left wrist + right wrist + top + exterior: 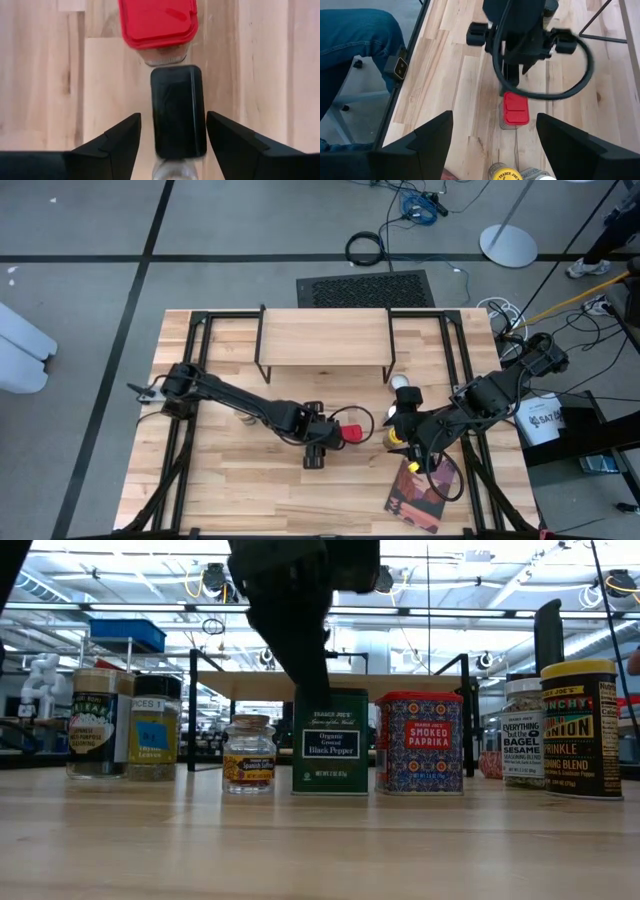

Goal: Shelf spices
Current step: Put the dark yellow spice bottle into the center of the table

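paprika tin [419,741]: red lid, blue-red pattern | pepper tin [330,740]: dark green, black lid | shelf [324,336]: pale wood

We lose the black pepper tin [330,740] top behind the left arm [295,615] in the low view. Black-lidded tin [178,111] runs off the left wrist frame edge; book [420,495] cover too small to read.

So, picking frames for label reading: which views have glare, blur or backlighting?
Low view: bright ceiling lights behind leave the arm a dark silhouette, yet the black pepper tin and paprika tin labels read clearly. Left wrist view: the black-topped tin looks soft, close to the lens. High view: evenly lit.
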